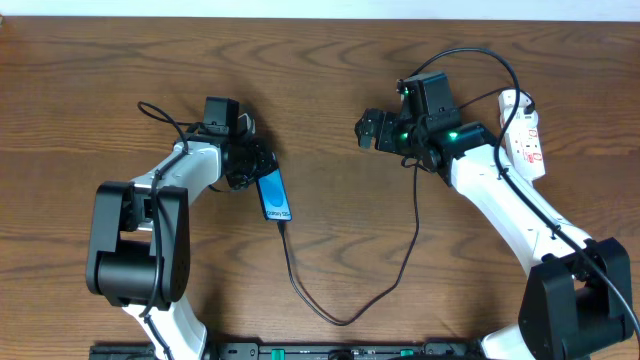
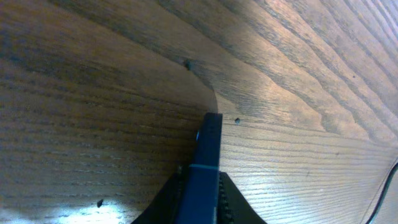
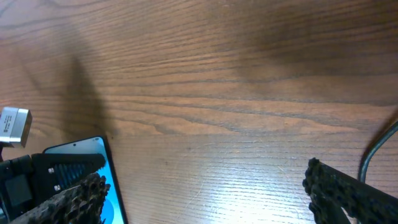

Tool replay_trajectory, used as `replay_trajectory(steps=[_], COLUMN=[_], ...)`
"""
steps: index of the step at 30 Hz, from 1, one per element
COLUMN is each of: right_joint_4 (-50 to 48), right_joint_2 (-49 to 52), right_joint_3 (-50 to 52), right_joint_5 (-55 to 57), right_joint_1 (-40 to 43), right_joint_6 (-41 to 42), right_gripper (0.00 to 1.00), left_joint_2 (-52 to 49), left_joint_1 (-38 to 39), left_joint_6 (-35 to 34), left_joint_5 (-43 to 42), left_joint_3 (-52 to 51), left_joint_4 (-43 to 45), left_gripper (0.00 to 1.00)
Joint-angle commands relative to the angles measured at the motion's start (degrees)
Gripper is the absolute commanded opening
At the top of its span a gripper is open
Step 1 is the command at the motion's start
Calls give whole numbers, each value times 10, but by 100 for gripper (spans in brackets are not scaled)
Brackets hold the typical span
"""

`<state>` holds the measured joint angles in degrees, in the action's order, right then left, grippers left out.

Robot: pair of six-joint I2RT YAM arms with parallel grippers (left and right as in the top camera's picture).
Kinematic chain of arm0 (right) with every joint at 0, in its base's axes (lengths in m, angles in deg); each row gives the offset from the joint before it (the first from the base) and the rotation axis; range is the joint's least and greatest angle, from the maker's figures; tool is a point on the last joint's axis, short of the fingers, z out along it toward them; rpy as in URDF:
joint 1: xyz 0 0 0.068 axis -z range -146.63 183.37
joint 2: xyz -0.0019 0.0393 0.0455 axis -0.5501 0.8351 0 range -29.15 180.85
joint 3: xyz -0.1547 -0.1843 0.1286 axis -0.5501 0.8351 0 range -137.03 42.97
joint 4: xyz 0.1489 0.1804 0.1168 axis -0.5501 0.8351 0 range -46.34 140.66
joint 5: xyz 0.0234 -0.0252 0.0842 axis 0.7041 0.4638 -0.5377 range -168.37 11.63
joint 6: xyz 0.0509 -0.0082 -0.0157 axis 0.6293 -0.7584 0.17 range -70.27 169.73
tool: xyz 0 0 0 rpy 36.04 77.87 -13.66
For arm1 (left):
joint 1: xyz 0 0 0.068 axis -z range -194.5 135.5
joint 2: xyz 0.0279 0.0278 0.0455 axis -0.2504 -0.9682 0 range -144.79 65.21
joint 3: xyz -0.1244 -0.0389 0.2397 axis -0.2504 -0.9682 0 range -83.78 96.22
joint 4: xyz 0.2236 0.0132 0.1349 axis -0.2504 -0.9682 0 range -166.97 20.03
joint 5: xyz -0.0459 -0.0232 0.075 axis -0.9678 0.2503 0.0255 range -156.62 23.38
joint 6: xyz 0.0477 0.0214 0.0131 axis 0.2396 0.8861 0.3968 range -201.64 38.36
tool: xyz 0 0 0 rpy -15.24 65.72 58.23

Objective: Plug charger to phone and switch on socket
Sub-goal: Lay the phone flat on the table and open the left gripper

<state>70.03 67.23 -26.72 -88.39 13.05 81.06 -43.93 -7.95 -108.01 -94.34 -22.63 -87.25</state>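
phone (image 1: 274, 197): centre-left of frame.
left gripper (image 1: 256, 172): clenched on phone's upper end.
right gripper (image 1: 372, 130): spread wide, empty, upper centre.
charger (image 1: 344, 322): tip at phone's lower end.
socket (image 1: 524, 135): upper right.

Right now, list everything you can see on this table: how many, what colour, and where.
phone: one, black frame with a blue screen, left of centre, gripped at its upper end
cable: one, thin and black, from the phone's lower edge, looping toward the robot's side, then up toward the right
power strip: one, white with red marks, far right corner
table: one, brown wood, under everything
left arm: one, white and black, left side
right arm: one, white and black, right side
left fingers: one pair, black, closed on the phone
right fingers: one pair, black, open and holding nothing, right of centre
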Motion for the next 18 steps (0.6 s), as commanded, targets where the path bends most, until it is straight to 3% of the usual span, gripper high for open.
replay_trajectory(steps=[1,10,13,18], right_joint_4=[2,2,2,3], right_joint_2=[-3,-3,-3,-3], right_joint_3=[-4,-4,-4,-4], right_joint_5=[7,7,7,7], right_joint_1=[-4,-4,-4,-4], right_joint_6=[-8,-8,-8,-8], right_gripper=[99,99,99,99], left_joint_2=[-2,-2,-2,-2], left_joint_1=[1,1,1,1], left_joint_6=[9,9,9,9], left_joint_5=[15,15,15,31], left_joint_3=[-10,-10,-10,-10], left_joint_4=[-3,-5,-7,-12], left_gripper=[23,35,49,60])
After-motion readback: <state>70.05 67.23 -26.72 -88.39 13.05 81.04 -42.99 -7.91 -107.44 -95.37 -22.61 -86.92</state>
